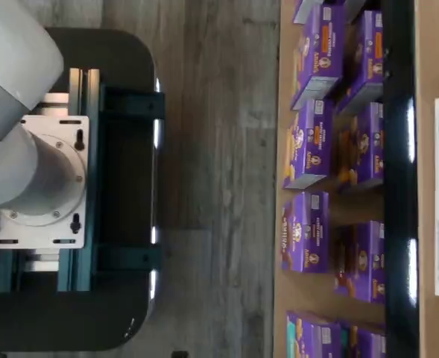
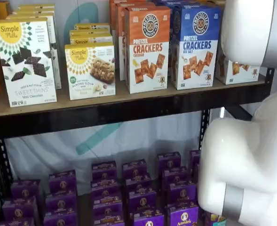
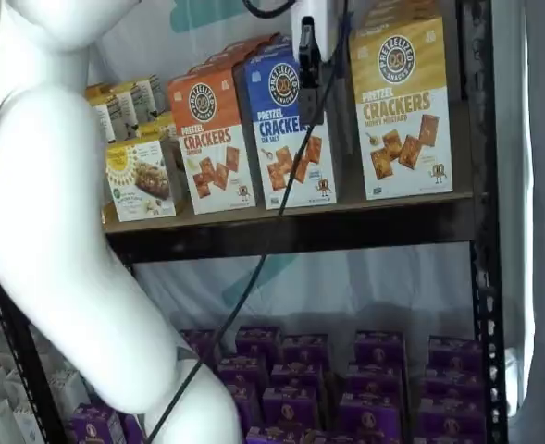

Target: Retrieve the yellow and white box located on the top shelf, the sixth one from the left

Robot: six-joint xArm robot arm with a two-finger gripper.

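On the top shelf [image 2: 129,109] in a shelf view, a white Sweet Thins carton [image 2: 27,61] stood at the far left; at about three o'clock from it stood a smaller almond flour bar carton [image 2: 90,70]; next came the orange-topped cracker carton [image 2: 147,48], and just beside it the blue-topped cracker carton [image 2: 195,45]; the white arm [image 2: 251,141] covered the right part of that view, so only the lower white part of the yellow and white box [image 2: 239,71] showed there. In a shelf view the yellow and white box [image 3: 402,111] stood upright on the shelf board, at three o'clock from the blue-topped carton and apart from it; the gripper [image 3: 310,69] hung from the upper edge between these two cartons, at about nine o'clock from the yellow one, with a black cable [image 3: 253,268] running down from it; it showed only side-on, and I could not tell if its fingers were parted or closed; no box was seen in it. The small purple boxes [image 3: 374,370] filled the lower level in all views.
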